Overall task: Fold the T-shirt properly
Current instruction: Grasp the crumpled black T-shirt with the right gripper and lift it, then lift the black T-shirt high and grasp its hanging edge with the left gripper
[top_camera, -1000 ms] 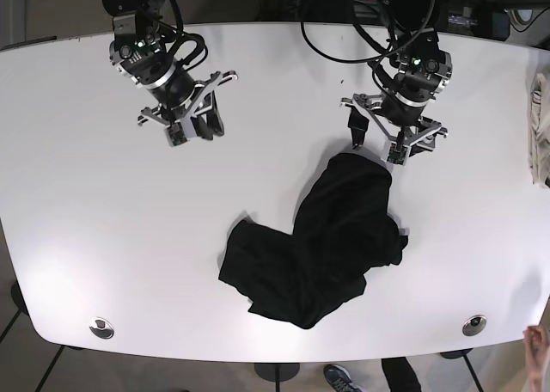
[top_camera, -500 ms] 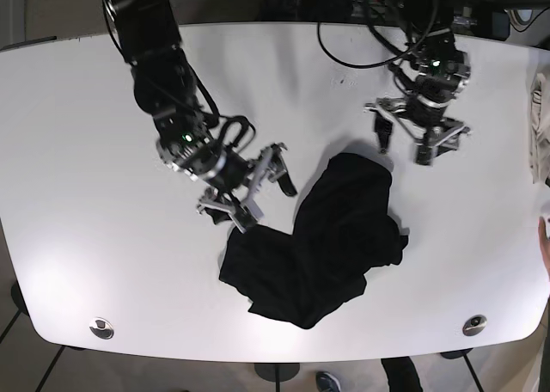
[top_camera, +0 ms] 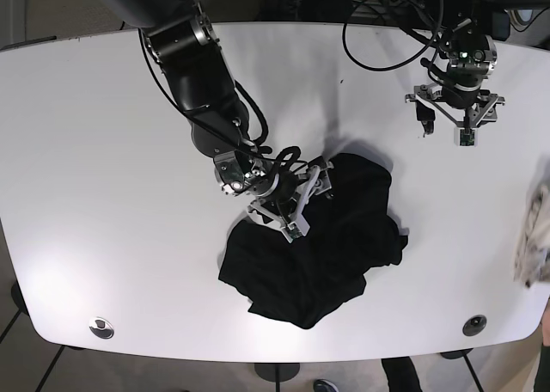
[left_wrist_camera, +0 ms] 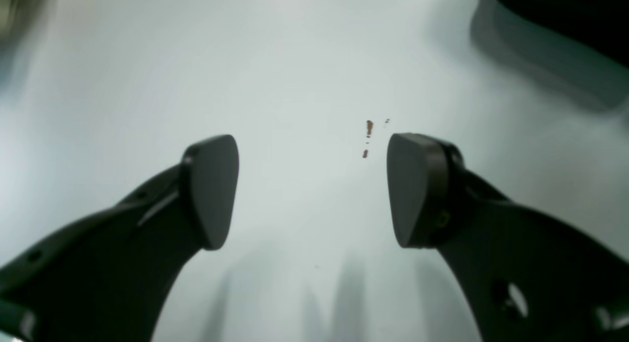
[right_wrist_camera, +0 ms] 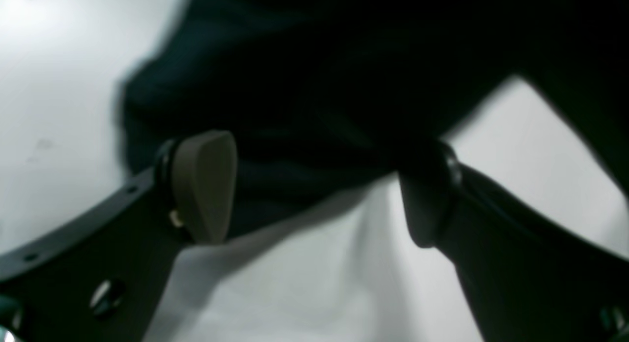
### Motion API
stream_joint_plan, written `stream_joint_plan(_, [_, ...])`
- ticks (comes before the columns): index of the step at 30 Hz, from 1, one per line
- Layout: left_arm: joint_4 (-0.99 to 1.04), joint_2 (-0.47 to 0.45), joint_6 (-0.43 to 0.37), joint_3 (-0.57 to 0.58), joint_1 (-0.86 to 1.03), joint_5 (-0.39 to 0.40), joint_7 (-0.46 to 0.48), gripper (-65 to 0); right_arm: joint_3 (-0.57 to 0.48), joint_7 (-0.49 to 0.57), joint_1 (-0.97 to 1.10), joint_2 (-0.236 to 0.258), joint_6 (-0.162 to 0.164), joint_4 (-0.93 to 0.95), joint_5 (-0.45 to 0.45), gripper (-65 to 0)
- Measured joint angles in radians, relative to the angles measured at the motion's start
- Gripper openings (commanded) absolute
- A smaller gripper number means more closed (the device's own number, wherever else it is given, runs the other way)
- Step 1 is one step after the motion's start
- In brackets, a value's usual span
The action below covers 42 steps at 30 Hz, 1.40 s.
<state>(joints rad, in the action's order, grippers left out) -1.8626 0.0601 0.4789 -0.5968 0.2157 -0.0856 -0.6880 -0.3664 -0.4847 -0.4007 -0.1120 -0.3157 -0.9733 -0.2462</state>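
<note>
The black T-shirt (top_camera: 326, 237) lies crumpled in the middle of the white table (top_camera: 103, 194). My right gripper (top_camera: 305, 205) is open and hangs low over the shirt's upper left part. In the right wrist view the gripper (right_wrist_camera: 314, 194) has its fingers spread to either side of a dark fold of the shirt (right_wrist_camera: 319, 86) and its edge. My left gripper (top_camera: 443, 132) is open and empty, up and to the right of the shirt and apart from it. In the left wrist view the gripper (left_wrist_camera: 314, 189) is over bare table, with the shirt (left_wrist_camera: 565, 13) only in the top right corner.
A beige cloth (top_camera: 537, 237) hangs at the table's right edge. Two round metal fittings (top_camera: 101, 327) (top_camera: 471, 325) sit near the front edge. Small brown specks (left_wrist_camera: 368, 128) mark the table near my left gripper. Cables lie beyond the back edge.
My right arm has swung from the table's back left down onto the shirt's upper left part. My left gripper has moved up and right, away from the shirt. The beige cloth has shifted down.
</note>
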Motion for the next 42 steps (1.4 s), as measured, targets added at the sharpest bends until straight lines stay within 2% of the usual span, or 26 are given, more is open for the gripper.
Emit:
stream_joint_plan(3, [0.000,0.001,0.000,0.001,-0.001,0.002,0.000,-21.7,-0.075,0.002,0.072,0.011,-0.003,-0.127,0.009,-16.0])
stream_joint_plan(5, [0.000,0.000,0.000,0.001,-0.002,0.000,0.000,-21.7,-0.118,0.002,0.137,0.029,-0.021,-0.251,0.003,-16.0])
stream_joint_plan(9, [0.020,0.001,0.000,0.005,-0.005,0.003,0.000,-21.7,-0.252,0.003,0.158,0.104,-0.016,-0.361,0.004,-16.2])
stream_joint_plan(11, [0.042,0.000,0.003,0.001,-0.025,0.003,-0.001,-21.7,-0.286,0.000,0.156,0.115,-0.003,-0.355,0.023,-16.2])
stream_joint_plan(13, [0.042,-0.001,0.000,0.001,-0.032,0.003,0.001,-21.7,-0.293,0.004,0.156,0.106,-0.017,-0.355,0.093,-16.2])
stream_joint_plan(16, [0.043,0.000,0.000,0.001,-0.029,0.003,0.000,-21.7,-0.287,0.005,0.153,0.077,-0.017,-0.333,0.249,-16.2])
stream_joint_plan(18, [0.046,0.000,0.000,0.001,-0.030,0.003,0.000,-21.7,-0.287,0.014,0.145,0.047,-0.017,-0.284,0.299,-16.2])
stream_joint_plan(20, [0.046,0.000,0.000,0.001,-0.030,0.003,0.000,-21.7,-0.293,0.086,0.122,0.028,-0.026,-0.207,0.289,-16.2])
stream_joint_plan(24, [0.046,0.000,0.000,0.001,-0.030,0.003,0.000,-21.7,-0.285,0.201,0.074,0.029,-0.017,-0.047,0.286,-16.2])
stream_joint_plan(28, [0.046,0.000,0.000,-0.001,-0.029,0.003,0.000,-21.7,-0.286,0.328,0.051,0.009,-0.017,0.057,0.288,-17.0])
stream_joint_plan(30, [0.046,0.000,0.000,-0.001,-0.027,0.003,0.000,-21.7,-0.286,0.334,0.052,0.009,-0.013,0.060,0.289,-25.2])
stream_joint_plan(32, [0.046,0.000,0.000,-0.001,-0.027,0.003,0.000,-21.7,-0.282,0.335,0.054,0.010,-0.004,0.060,0.292,-41.5])
stream_joint_plan(33, [0.046,-0.010,0.001,0.000,-0.027,0.003,0.000,-21.7,-0.281,0.339,0.058,0.010,0.002,0.060,0.292,-54.9])
stream_joint_plan(34, [0.046,-0.020,0.003,0.001,-0.028,0.003,0.000,-21.7,-0.280,0.343,0.063,0.010,0.002,0.056,0.291,-62.5])
stream_joint_plan(37, [0.046,-0.034,0.000,-0.001,-0.032,0.003,0.000,-21.7,-0.281,0.260,0.100,0.016,0.001,-0.032,0.295,-61.8])
stream_joint_plan(39, [0.046,-0.033,0.002,0.000,-0.032,0.003,0.000,-21.7,-0.264,0.163,0.149,0.038,-0.021,-0.160,0.294,-62.5])
stream_joint_plan(40, [0.040,-0.033,0.012,0.000,-0.032,0.003,0.000,-21.7,-0.245,0.117,0.177,0.047,-0.022,-0.232,0.295,-62.8])
stream_joint_plan(41, [0.027,-0.033,0.049,-0.001,-0.030,0.003,0.000,-21.7,-0.220,0.069,0.200,0.052,-0.018,-0.304,0.294,-62.8])
stream_joint_plan(42, [0.006,-0.033,0.124,-0.001,-0.030,0.003,0.000,-21.8,-0.175,0.013,0.229,0.057,-0.017,-0.419,0.296,-62.8])
